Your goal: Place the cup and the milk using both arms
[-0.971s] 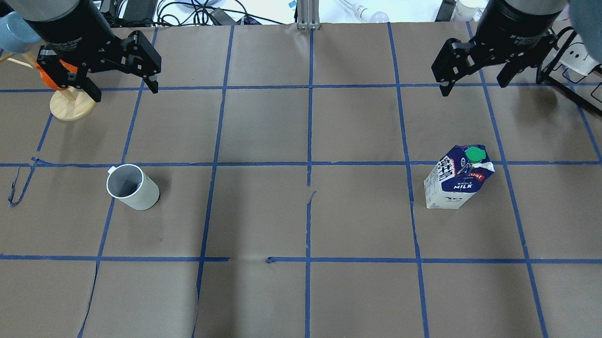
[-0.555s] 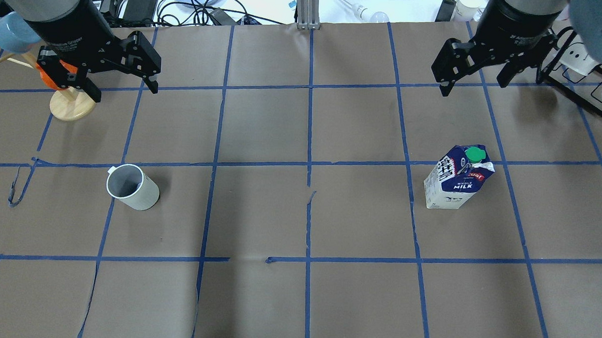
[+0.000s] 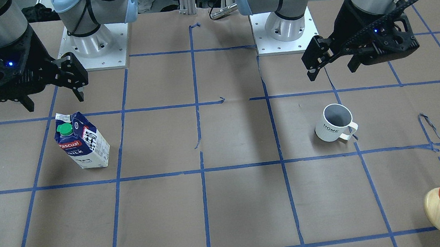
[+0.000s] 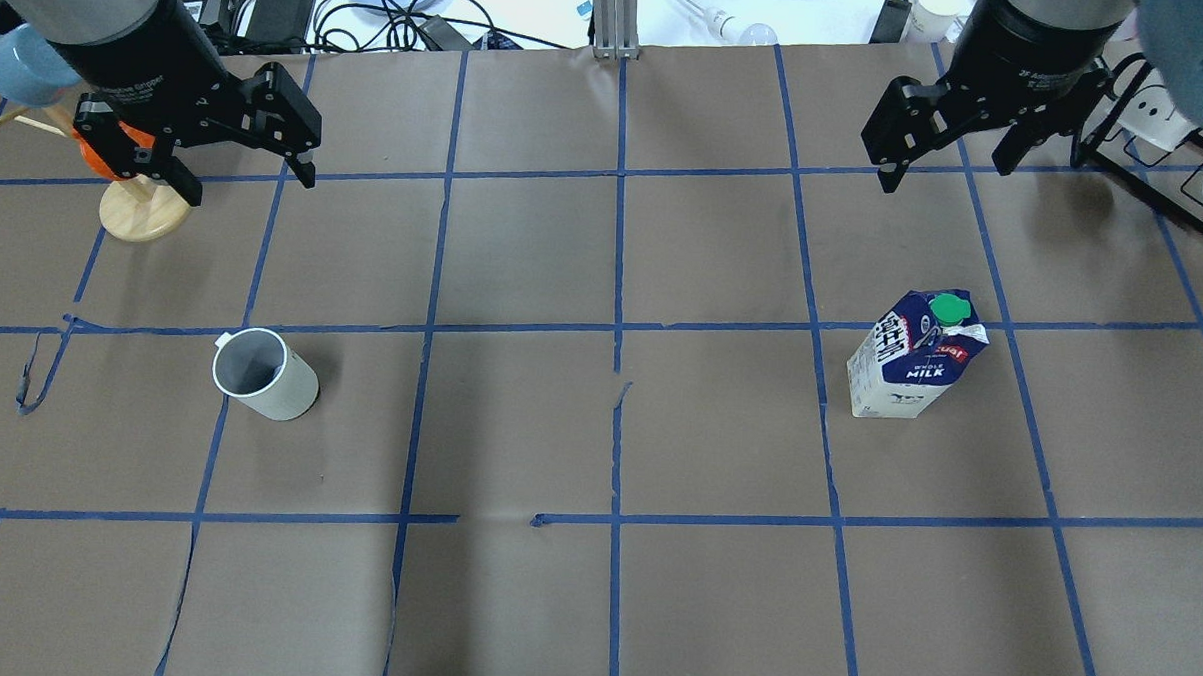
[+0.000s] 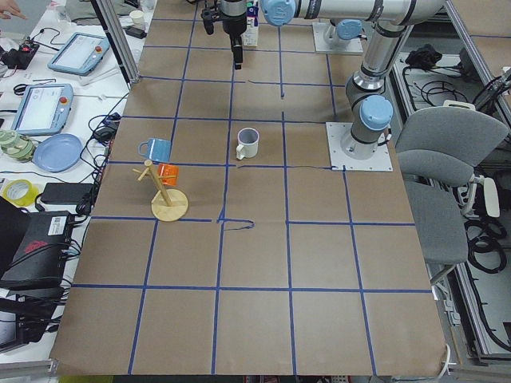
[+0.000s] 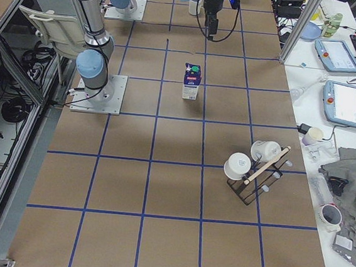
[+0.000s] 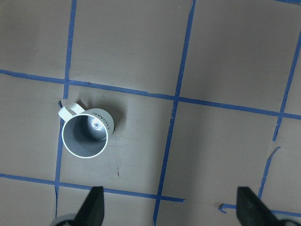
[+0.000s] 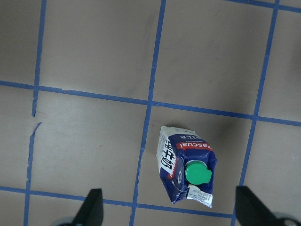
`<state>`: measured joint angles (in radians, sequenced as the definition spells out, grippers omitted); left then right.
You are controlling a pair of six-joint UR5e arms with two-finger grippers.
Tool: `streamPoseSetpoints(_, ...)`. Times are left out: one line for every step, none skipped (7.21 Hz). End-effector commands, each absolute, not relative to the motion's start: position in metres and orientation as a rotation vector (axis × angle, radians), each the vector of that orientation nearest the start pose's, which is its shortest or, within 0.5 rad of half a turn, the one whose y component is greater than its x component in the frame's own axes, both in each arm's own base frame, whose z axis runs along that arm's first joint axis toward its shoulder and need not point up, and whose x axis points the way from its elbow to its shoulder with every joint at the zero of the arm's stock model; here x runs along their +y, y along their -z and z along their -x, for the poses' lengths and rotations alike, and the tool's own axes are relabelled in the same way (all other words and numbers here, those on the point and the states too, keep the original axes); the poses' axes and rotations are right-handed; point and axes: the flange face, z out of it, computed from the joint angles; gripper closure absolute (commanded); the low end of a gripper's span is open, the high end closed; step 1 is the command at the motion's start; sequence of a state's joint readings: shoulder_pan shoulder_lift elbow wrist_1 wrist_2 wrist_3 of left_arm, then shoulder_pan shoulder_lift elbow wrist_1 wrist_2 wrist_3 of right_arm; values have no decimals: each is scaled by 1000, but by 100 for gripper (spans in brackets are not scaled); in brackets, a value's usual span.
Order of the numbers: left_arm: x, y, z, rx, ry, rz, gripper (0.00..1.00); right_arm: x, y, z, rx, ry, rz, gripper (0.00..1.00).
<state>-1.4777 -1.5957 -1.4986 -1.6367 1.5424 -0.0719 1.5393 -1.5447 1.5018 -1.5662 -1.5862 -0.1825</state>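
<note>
We count one cup, printed "HOME", at the bench's nine o'clock from overhead. One milk carton, reading "Pascual" and "WHOLE MILK", stands at three o'clock. The left arm and right arm hover, jaws released and empty.

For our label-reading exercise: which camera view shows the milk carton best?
Exterior front-facing: the milk stands unobstructed, label upright and readable. Right wrist sees mostly top and green cap; overhead shows less label; side views show it small.
</note>
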Motion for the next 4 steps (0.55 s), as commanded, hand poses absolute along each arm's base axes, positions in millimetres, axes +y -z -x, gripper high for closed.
streamPoseSetpoints(-508, -494, 90, 3162, -63, 259, 0, -510, -509, -115, 3152, 58, 237, 0)
streamPoseSetpoints(-507, -495, 90, 3163, -60, 261, 0, -510, -509, -116, 3151, 58, 239, 0)
streamPoseSetpoints(-506, -496, 90, 3160, -58, 261, 0, -510, -509, -116, 3151, 58, 239, 0)
streamPoseSetpoints(-507, -496, 90, 3155, -55, 260, 0, -511, -508, -115, 3151, 55, 237, 0)
